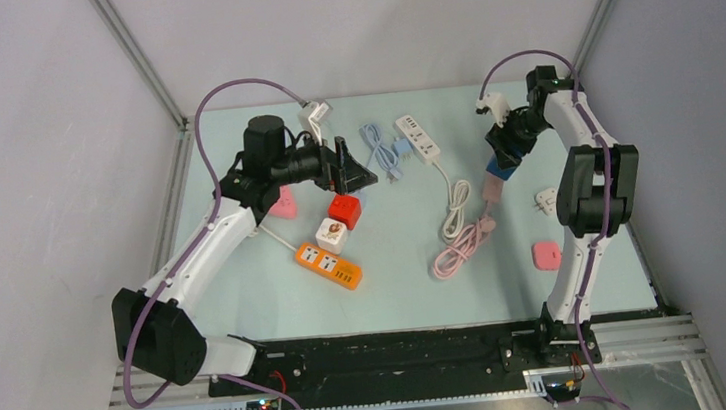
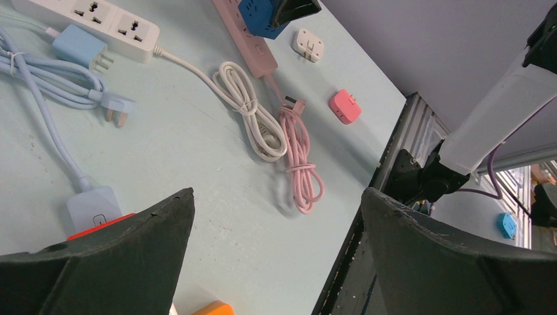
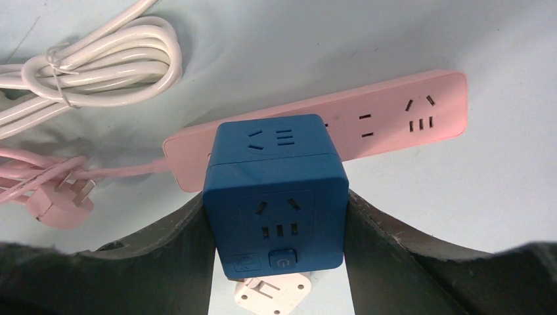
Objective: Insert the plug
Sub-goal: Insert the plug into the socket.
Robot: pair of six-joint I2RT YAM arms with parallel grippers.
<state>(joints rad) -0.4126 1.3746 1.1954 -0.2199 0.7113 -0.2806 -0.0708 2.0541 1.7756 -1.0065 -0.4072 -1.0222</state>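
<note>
Right gripper (image 3: 274,203) squeezes the blue plug (image 3: 276,174) between its fingers, pink strip (image 3: 394,115) just beyond, seemingly not in yet; left gripper (image 2: 277,193) wide open.

White arms (image 1: 204,245), black joints (image 1: 167,344), purple cables (image 1: 245,81).

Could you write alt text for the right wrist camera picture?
A blue cube-shaped socket adapter, held in the right claw, is over one end of a pink power strip on a pale blue table. A coiled white cable and a pink plug lie to the left.
</note>
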